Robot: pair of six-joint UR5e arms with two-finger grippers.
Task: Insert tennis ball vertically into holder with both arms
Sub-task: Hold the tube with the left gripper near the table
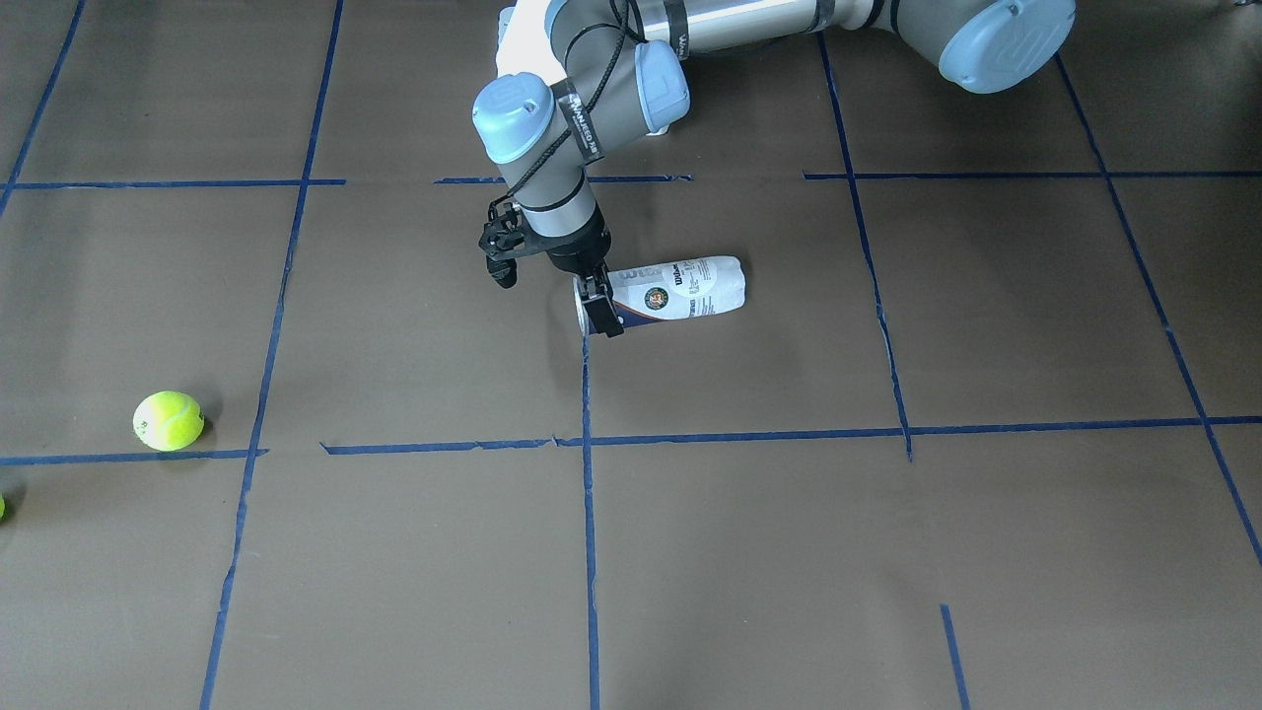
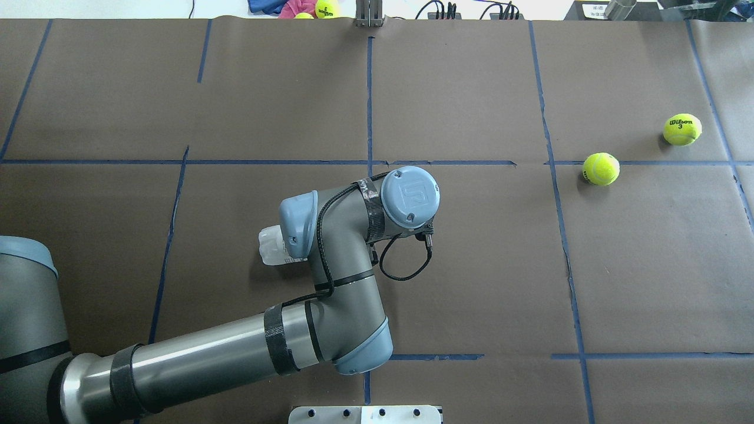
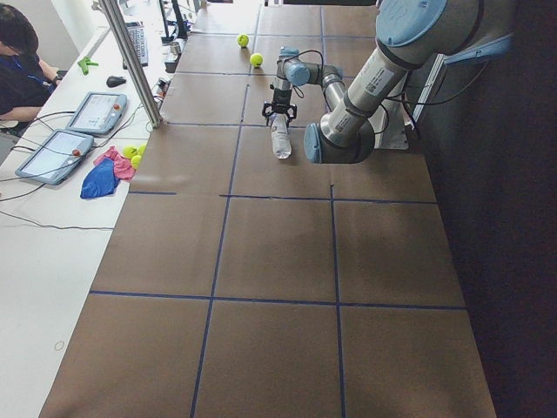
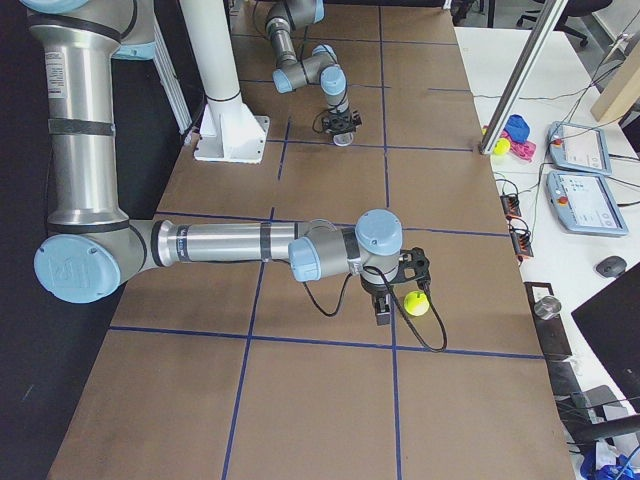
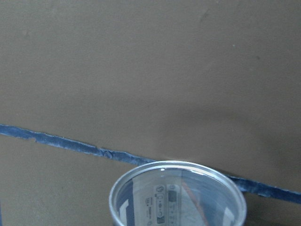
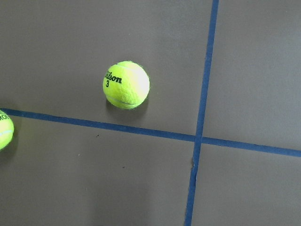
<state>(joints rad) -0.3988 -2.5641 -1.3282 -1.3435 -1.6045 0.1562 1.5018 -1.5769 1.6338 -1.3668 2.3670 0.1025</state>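
Brown table [image 1: 394,592]; left end effector [image 1: 599,308] points down at the lying holder [image 1: 680,288] mouth, grip unclear

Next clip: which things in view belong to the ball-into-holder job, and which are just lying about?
Job in hand:
- holder, lying on its side
- left gripper, at its open end
- tennis ball by the tape line
- tennis ball marked 3
- right gripper

Lying about, on the side desk:
- cloths
- tablets
- spare balls
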